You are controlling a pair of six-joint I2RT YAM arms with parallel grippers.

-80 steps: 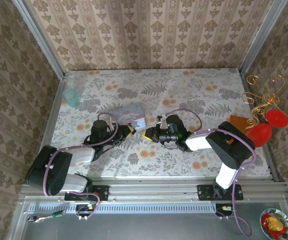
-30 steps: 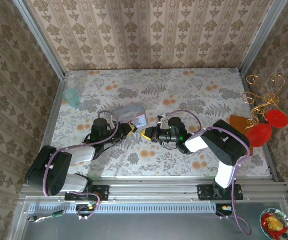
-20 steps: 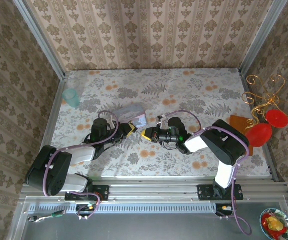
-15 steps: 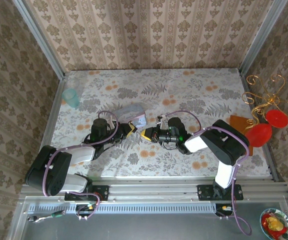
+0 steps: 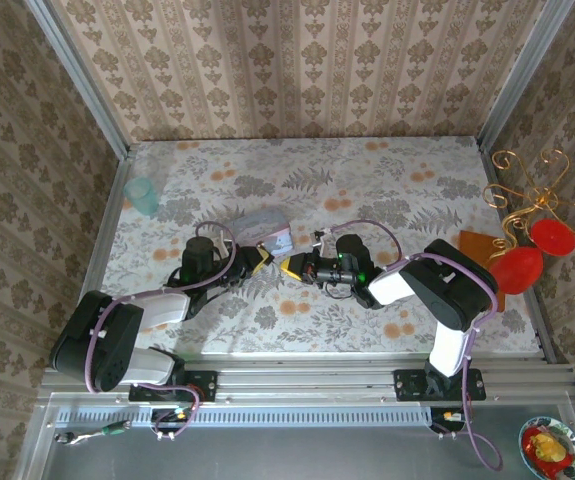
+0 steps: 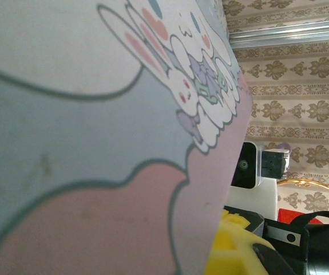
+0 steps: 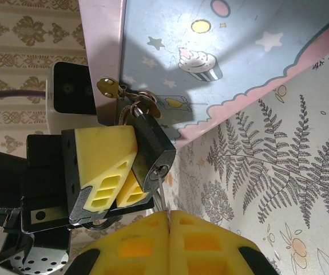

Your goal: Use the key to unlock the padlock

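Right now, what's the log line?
left gripper: holds padlock | right gripper: holds key | key tip at keyhole | padlock on box

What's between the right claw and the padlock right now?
A thin silvery key, gripped by the right claw, bridges the gap up to the padlock keyhole, seen in the right wrist view.

One padlock (image 7: 153,152), one box (image 5: 257,228) (pastel); one cup (image 5: 143,195)
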